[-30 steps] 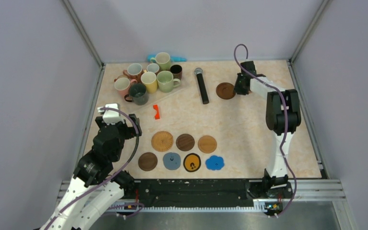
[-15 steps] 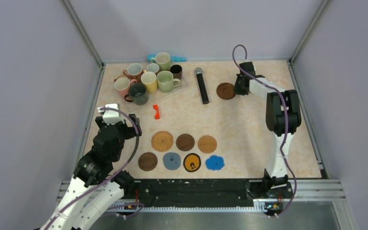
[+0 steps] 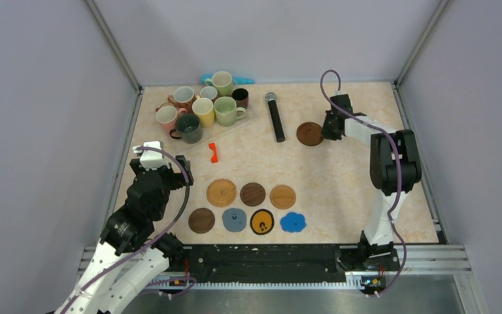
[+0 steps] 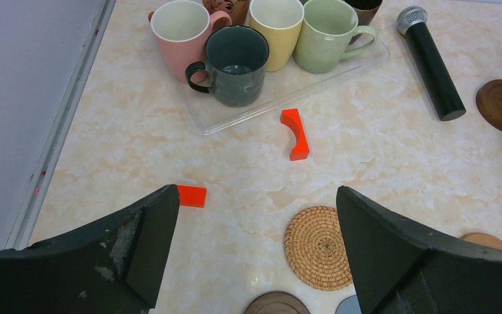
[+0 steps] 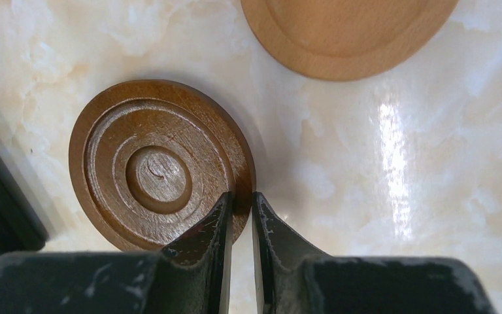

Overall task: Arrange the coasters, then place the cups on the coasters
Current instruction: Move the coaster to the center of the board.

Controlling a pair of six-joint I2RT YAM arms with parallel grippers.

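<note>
**Top view:** the right gripper [image 3: 327,128] meets a dark brown coaster [image 3: 309,133] just right of the microphone [image 3: 275,116]. The cups [image 3: 202,110] cluster to the microphone's left, and seven more coasters [image 3: 251,195] lie on its near side.

**Left wrist:** the left gripper [image 4: 256,196] is spread wide, gripping nothing.

**Right wrist:** the fingers [image 5: 202,242], nearly pressed together, apparently pinch the dark brown coaster's rim. A tan coaster [image 5: 346,29] lies beyond.

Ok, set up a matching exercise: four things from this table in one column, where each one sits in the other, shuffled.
1. microphone
2. ringed dark coaster
3. blue scalloped coaster
4. dark green cup

A. on the clear tray
B. right end of the near row
C. rim pinched by the right gripper
D. lying loose, far centre

Pairs: 1-D, 2-C, 3-B, 4-A
</note>
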